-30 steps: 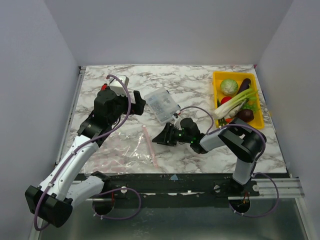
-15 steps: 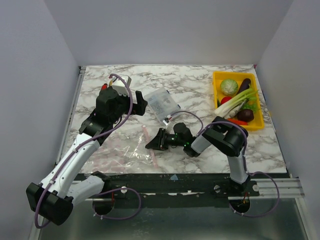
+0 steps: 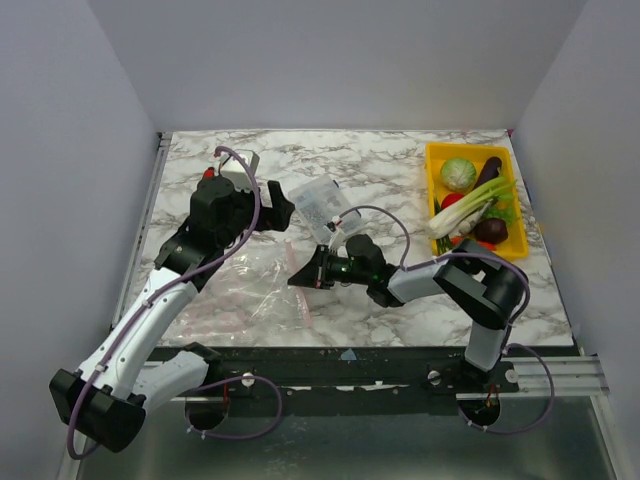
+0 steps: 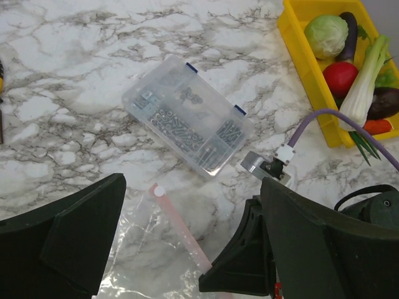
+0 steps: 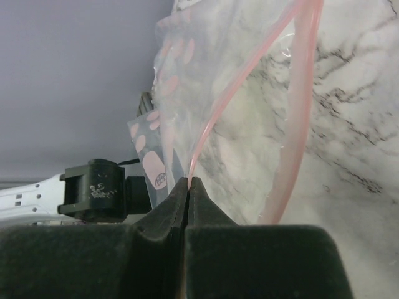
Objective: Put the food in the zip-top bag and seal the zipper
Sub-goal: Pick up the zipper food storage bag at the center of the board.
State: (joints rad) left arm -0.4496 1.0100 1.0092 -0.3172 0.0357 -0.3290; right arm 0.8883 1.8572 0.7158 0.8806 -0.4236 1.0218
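Note:
The zip-top bag [image 3: 235,290] lies flat and clear on the marble at the front left. Its pink zipper [image 4: 179,229] runs along the bag's right edge. My right gripper [image 3: 297,282] is shut on one lip of that zipper [image 5: 206,134], lifting it off the other lip [image 5: 298,118], which stays on the table. My left gripper [image 3: 275,208] hovers open just behind the bag's far end, nothing between its fingers [image 4: 68,240]. The food sits in a yellow tray [image 3: 437,160] at the back right: a cabbage ball [image 3: 459,173], a red fruit [image 3: 451,201] and a maroon piece [image 3: 490,231].
A rigid clear box [image 3: 322,208] of small parts lies between the two grippers, just behind the right wrist. A white block [image 3: 241,164] sits on the left wrist. A long pale leek [image 3: 468,207] lies across the tray. Grey walls close in three sides.
The right gripper has slid left from beside the clear box to the bag's mouth and shut on the pink strip. The left gripper's jaws have narrowed slightly.

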